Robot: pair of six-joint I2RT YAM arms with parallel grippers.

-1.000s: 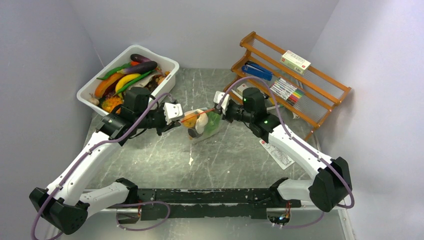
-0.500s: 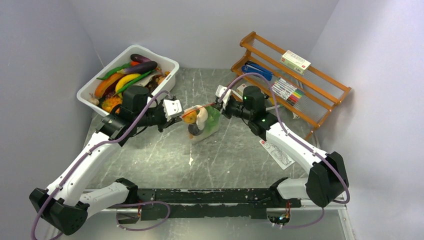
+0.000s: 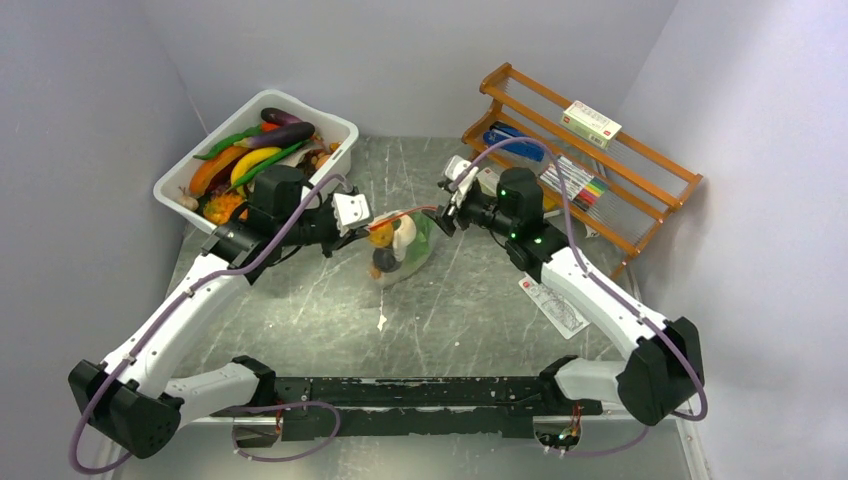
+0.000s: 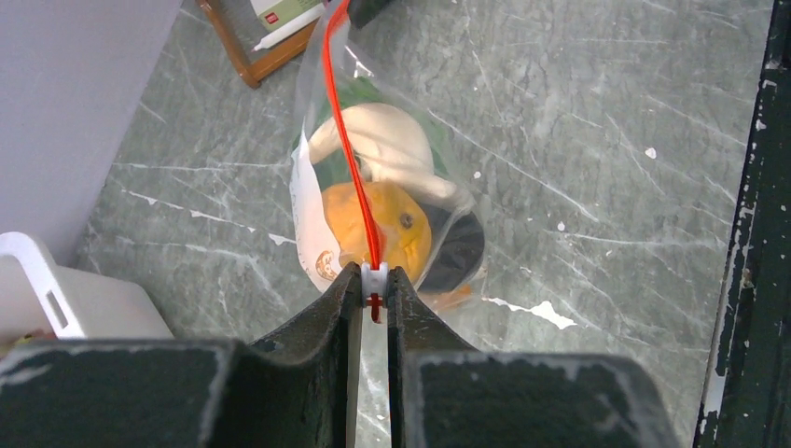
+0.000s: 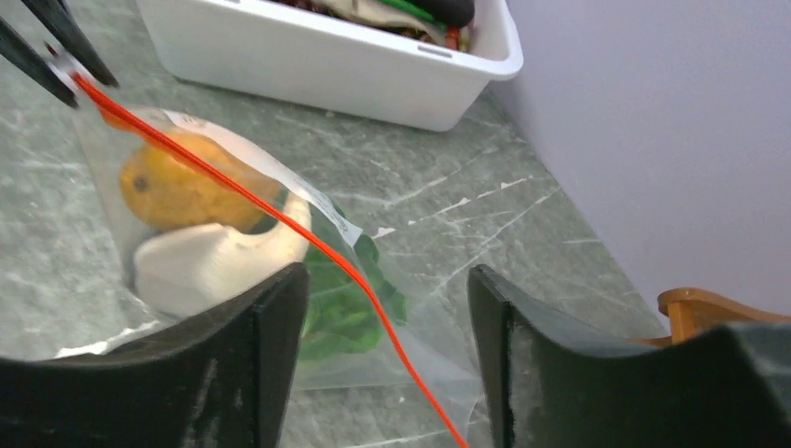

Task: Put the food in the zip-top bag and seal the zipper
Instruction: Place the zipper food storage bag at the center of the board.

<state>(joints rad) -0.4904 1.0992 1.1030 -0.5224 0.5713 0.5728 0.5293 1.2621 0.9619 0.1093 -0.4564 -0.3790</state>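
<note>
1. I count one zip-top bag (image 3: 412,250) standing upright mid-counter (image 3: 450,320). It holds at least five pieces of food: one orange fruit (image 4: 378,224), one pale mushroom (image 4: 378,145), one lettuce (image 5: 345,317), one dark piece (image 4: 464,245) and one small orange-brown piece.
2. One zipper (image 4: 347,154) stretches between my two grippers. The left gripper (image 4: 373,285) is pinched on its pale tip. The right gripper (image 5: 384,280) has its jaws wide apart, with the strip running between them.
3. One white bin (image 3: 315,110) sits back-left and one rack (image 3: 660,158) back-right. One leaflet (image 3: 555,307) lies beside the right arm. The widest stretch of counter lies between the bag and the arm bases.
</note>
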